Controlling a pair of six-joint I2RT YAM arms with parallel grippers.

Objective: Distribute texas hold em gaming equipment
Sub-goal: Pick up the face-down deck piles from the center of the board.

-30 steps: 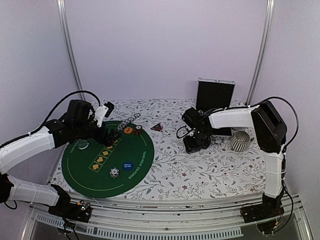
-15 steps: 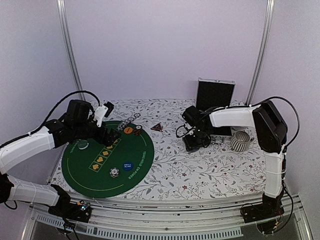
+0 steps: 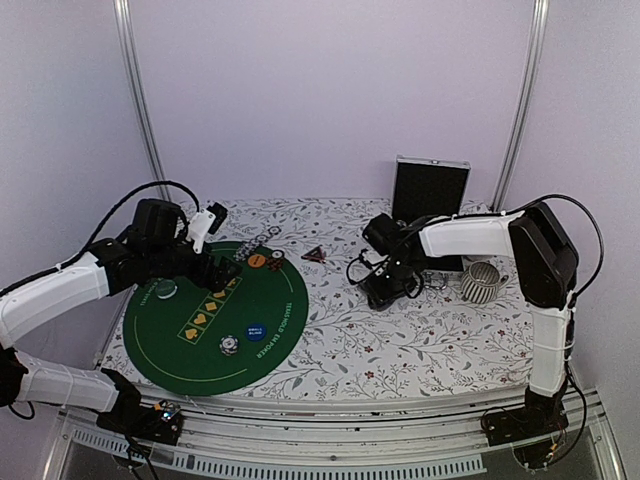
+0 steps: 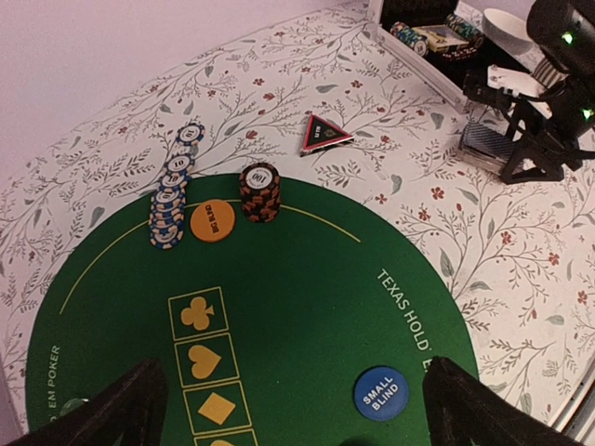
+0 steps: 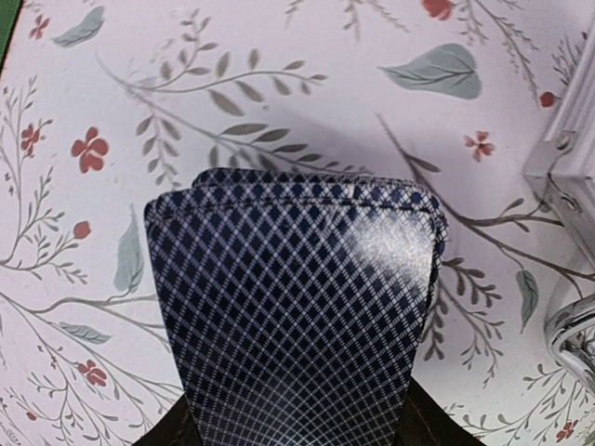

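Note:
My right gripper (image 3: 385, 290) is shut on a deck of grey-blue diamond-backed playing cards (image 5: 293, 307), which fills the right wrist view above the floral cloth; a dark finger shows at each lower edge. My left gripper (image 4: 297, 409) hangs open and empty over the green poker mat (image 4: 279, 307). On the mat are a blue "small blind" disc (image 4: 380, 393), an orange disc (image 4: 212, 220), a dark orange-striped chip stack (image 4: 259, 190) and a leaning row of blue-edged chips (image 4: 172, 200). The red-edged triangular marker (image 4: 323, 135) lies on the cloth beyond the mat.
The silver-and-black case (image 3: 430, 200) stands open at the back right, behind my right arm. A ribbed cup (image 3: 483, 282) sits to the right of the gripper. A small chip stack (image 3: 229, 345) rests near the mat's front edge.
The right gripper's fingers have closed in on the card deck and it has shifted slightly left. The left arm has not moved.

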